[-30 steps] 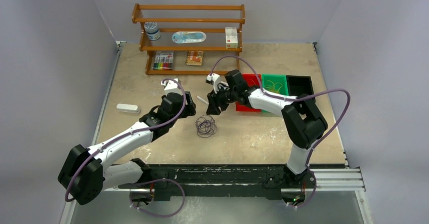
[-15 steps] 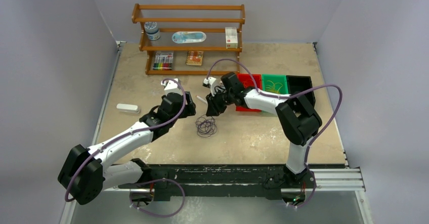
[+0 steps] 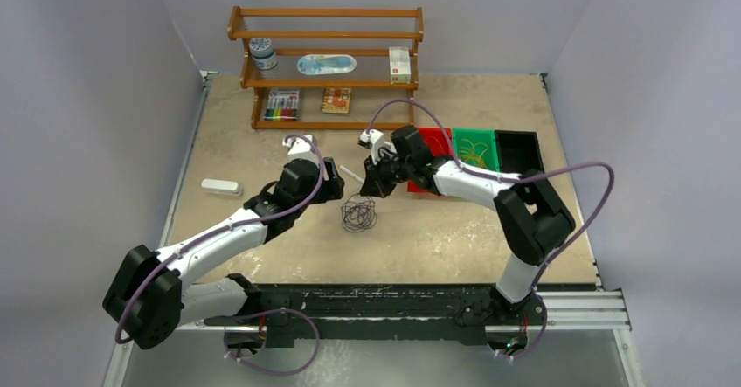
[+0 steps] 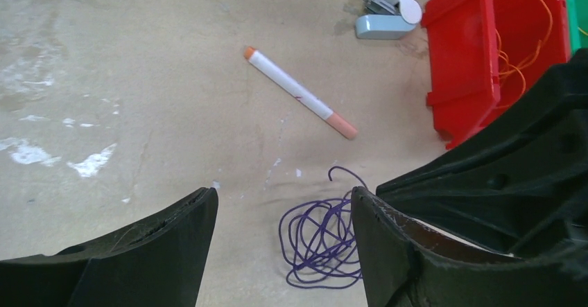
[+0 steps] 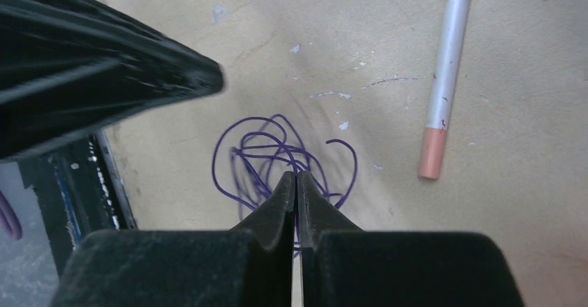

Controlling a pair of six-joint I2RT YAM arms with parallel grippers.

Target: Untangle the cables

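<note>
A dark purple cable (image 3: 357, 216) lies in a loose tangle on the table, also seen in the left wrist view (image 4: 322, 248) and the right wrist view (image 5: 253, 151). My left gripper (image 3: 332, 183) hovers just left of it, open, its jaws wide with the tangle low between them (image 4: 284, 199). My right gripper (image 3: 377, 189) hangs over the tangle's far right side, shut (image 5: 297, 175), and a strand shows between its fingers. An orange cable (image 4: 520, 50) lies in the red bin (image 4: 457, 57). A yellow cable (image 3: 474, 149) lies in the green bin (image 3: 456, 142).
A white pen with an orange tip (image 4: 298, 92) lies behind the tangle. A small white and grey stapler (image 4: 385, 9) sits by the red bin. A black bin (image 3: 517, 147) stands right of the green one. A wooden shelf (image 3: 325, 64) stands at the back, and a white block (image 3: 221, 187) lies at left.
My right gripper has closed from part open to shut above the tangle. My left gripper has edged a little to the right, nearer the tangle. The purple cable has shifted slightly and been partly lifted.
</note>
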